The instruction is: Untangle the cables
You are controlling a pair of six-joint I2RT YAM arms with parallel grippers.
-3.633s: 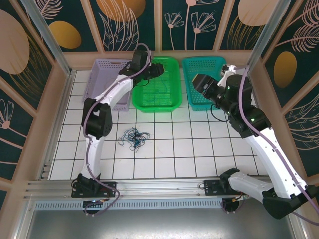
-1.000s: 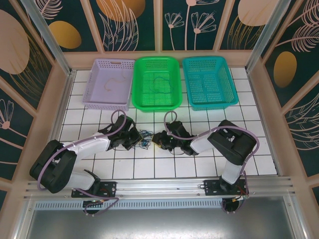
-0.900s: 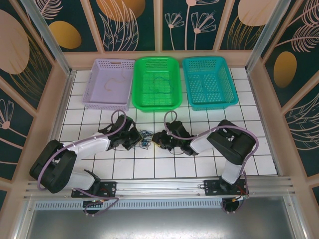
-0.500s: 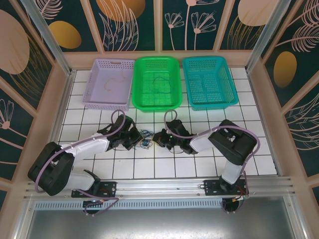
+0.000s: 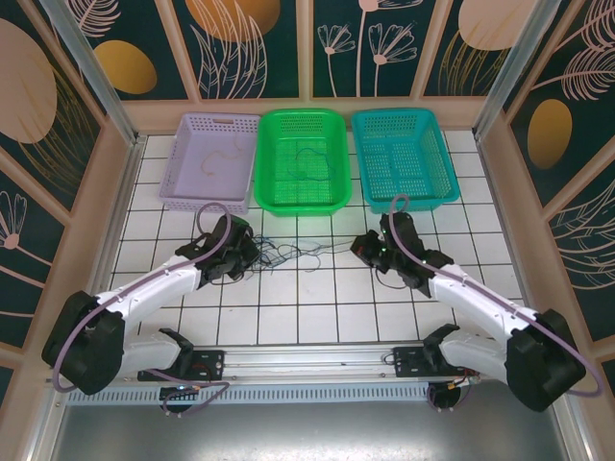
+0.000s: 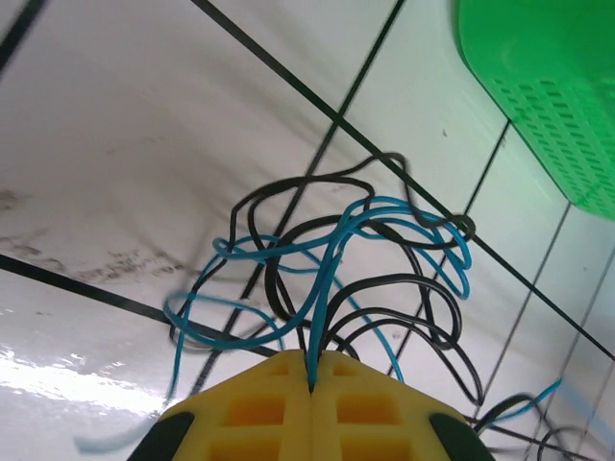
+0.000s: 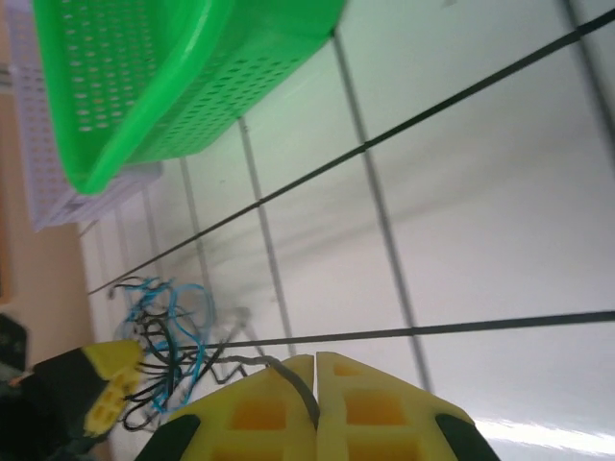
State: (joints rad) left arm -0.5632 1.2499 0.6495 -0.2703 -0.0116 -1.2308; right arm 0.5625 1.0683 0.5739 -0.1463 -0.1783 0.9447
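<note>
A small tangle of blue and black cables (image 5: 279, 254) lies on the white tiled table in front of the green basket (image 5: 301, 163). My left gripper (image 5: 252, 257) sits at the tangle's left side, shut on a blue cable (image 6: 332, 279) that runs out between its yellow fingers (image 6: 259, 408); black loops (image 6: 423, 307) spread beyond it. My right gripper (image 5: 357, 248) is to the right of the tangle, shut on a dark grey cable (image 7: 288, 375) that stretches back left to the tangle (image 7: 168, 327). A thin strand (image 5: 322, 252) spans between the tangle and the right gripper.
A lilac basket (image 5: 209, 161) with a tan wire, the green basket with a thin wire, and a teal basket (image 5: 402, 158) line the far edge. Wooden walls close in both sides. The green basket's rim (image 6: 538, 106) lies close ahead of the left gripper.
My right gripper has pulled away to the right, drawing a dark cable out of the tangle. The left gripper has come down and across to the tangle, which has spread out.
</note>
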